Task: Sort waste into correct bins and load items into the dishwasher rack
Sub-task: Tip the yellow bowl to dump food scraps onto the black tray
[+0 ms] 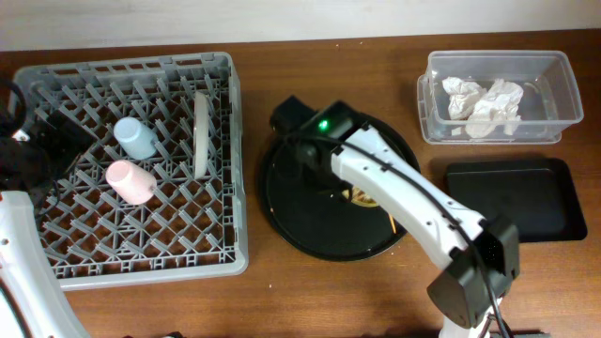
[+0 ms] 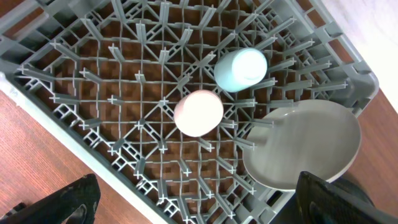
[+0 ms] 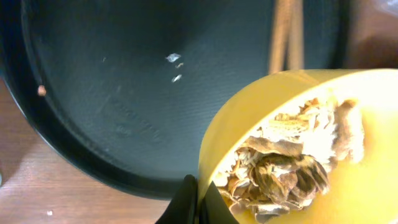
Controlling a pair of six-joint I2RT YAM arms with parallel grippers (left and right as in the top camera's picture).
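The grey dishwasher rack holds a light-blue cup, a pink cup and a pale grey plate standing on edge. My left gripper hangs open over the rack's edge with nothing between its fingers. In the left wrist view the pink cup, the blue cup and the plate lie ahead of it. My right gripper is shut on the rim of the yellow bowl, which holds brownish food scraps. Chopsticks lie beyond the bowl.
The bowl is held above a large round black tray at mid table, mostly under my right arm. A clear tub with crumpled white napkins stands at the back right. In front of the tub lies a shallow black tray.
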